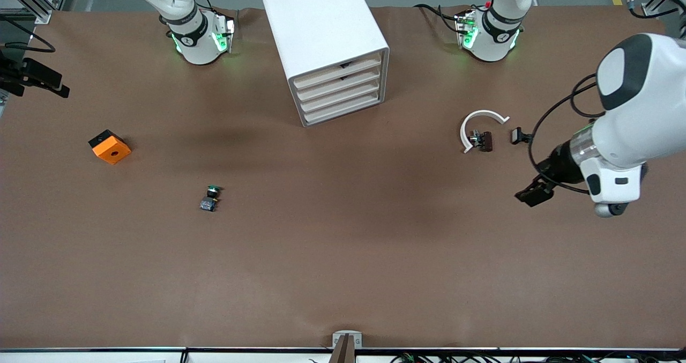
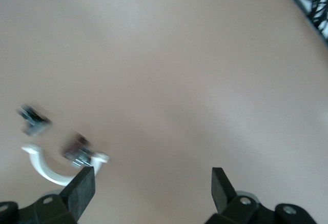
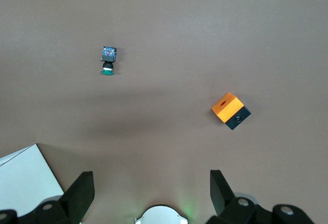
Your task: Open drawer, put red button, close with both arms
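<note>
The white cabinet (image 1: 321, 36) stands between the arm bases, and its four cream-fronted drawers (image 1: 343, 87) all look pushed in. No red-capped button shows clearly. A small dark-red and silver piece (image 1: 484, 140) lies inside a white arc (image 1: 478, 117), and both also show in the left wrist view (image 2: 78, 150). My left gripper (image 1: 531, 193) hangs open and empty (image 2: 152, 175) over the table beside that arc. My right gripper (image 3: 151, 178) is open and empty, high over the right arm's base (image 3: 160, 215); it shows at the left edge of the front view.
A green-capped button (image 1: 210, 197) (image 3: 107, 60) and an orange block with a hole (image 1: 109, 147) (image 3: 230, 110) lie toward the right arm's end. A small black piece (image 1: 517, 135) lies beside the white arc. A cabinet corner (image 3: 23, 175) shows in the right wrist view.
</note>
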`<state>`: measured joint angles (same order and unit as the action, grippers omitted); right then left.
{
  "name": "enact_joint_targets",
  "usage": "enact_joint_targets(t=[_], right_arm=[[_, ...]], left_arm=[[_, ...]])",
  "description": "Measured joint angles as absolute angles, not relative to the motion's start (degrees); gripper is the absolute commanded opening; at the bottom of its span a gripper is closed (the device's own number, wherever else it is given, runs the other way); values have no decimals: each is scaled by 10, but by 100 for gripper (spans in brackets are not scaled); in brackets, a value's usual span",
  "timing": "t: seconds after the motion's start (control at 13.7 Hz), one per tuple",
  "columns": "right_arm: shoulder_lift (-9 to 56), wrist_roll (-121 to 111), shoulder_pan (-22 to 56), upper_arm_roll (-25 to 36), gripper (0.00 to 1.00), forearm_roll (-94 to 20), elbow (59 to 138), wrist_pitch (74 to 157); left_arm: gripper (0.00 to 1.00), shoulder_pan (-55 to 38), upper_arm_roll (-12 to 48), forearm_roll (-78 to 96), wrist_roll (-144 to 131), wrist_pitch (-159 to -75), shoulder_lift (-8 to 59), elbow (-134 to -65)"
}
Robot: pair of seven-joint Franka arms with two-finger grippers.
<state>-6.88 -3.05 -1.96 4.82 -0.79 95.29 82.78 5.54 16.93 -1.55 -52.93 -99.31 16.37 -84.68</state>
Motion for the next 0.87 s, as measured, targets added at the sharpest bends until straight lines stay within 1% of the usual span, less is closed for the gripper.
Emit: enact_joint_targets(t=[0.22,0.58,0.66,0.87], right_arm=[[-82,-31,-20,48,100,-8,973,845],[-96,-30,-21,50,100,-7,995,868],[-97,-30,-21,50,100,-5,996,870],[-98,-30,-21,46,100,0,997,876]], left_arm=[[100,62,169,-48,-452,-953,147,-838],[100,90,168,-52,-284,-902,95,-836],[100,90,162,-55,-250,-899,85,-836],[100,84,111,-56,-111,-881,49,-840]])
